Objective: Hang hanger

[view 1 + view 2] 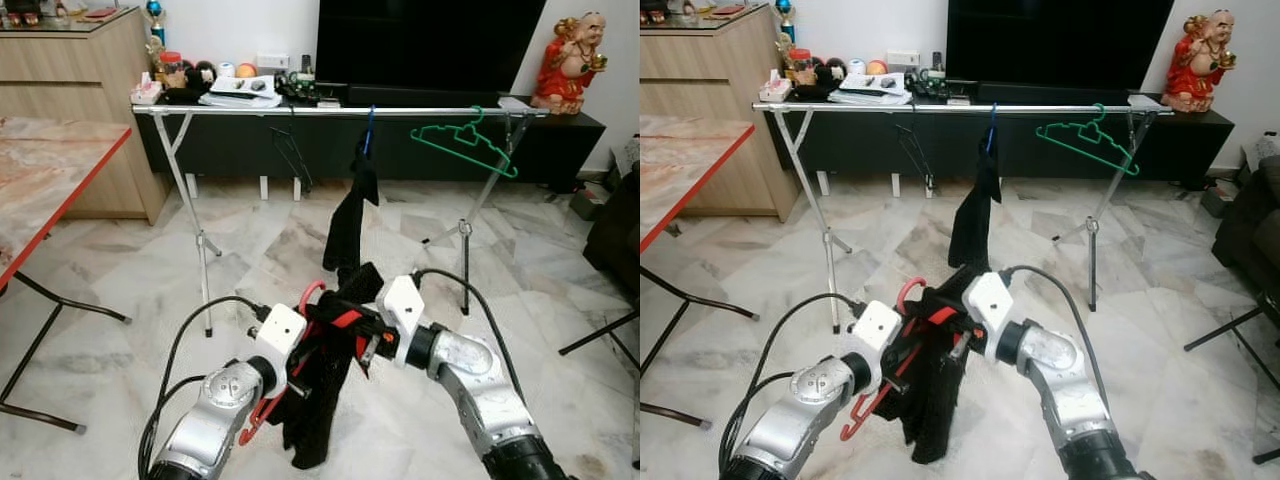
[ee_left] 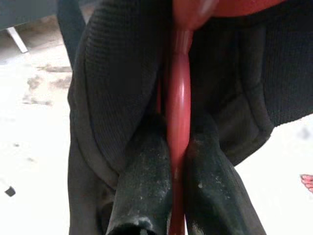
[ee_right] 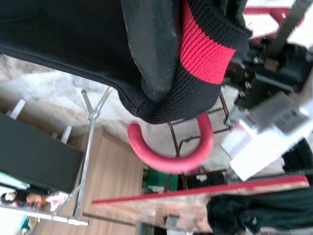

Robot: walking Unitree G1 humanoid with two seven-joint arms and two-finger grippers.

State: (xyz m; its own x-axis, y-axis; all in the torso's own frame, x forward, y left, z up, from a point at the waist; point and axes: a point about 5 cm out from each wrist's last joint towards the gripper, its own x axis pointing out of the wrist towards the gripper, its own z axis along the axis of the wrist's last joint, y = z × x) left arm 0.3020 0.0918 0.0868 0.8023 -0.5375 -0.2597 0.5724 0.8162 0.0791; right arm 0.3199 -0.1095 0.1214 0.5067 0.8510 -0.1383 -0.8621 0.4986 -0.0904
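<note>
Overall light: bright, even indoor daylight, soft and diffuse.
Floor: the pale marble floor (image 1: 250, 260) shows mild sheen, no hard glare.
Shadows: faint and soft under the drying rack (image 1: 340, 111) and the table at left (image 1: 60, 180).
TV screen (image 1: 430, 45): dark, nearly without reflection.
Head views: sharp in the middle, slight bowing at the edges.
Left wrist view: the red hanger (image 2: 178, 112) and black garment (image 2: 112, 93) close and soft-focused; floor behind washed out.
Right wrist view: background blurred, white parts at one edge smeared.
</note>
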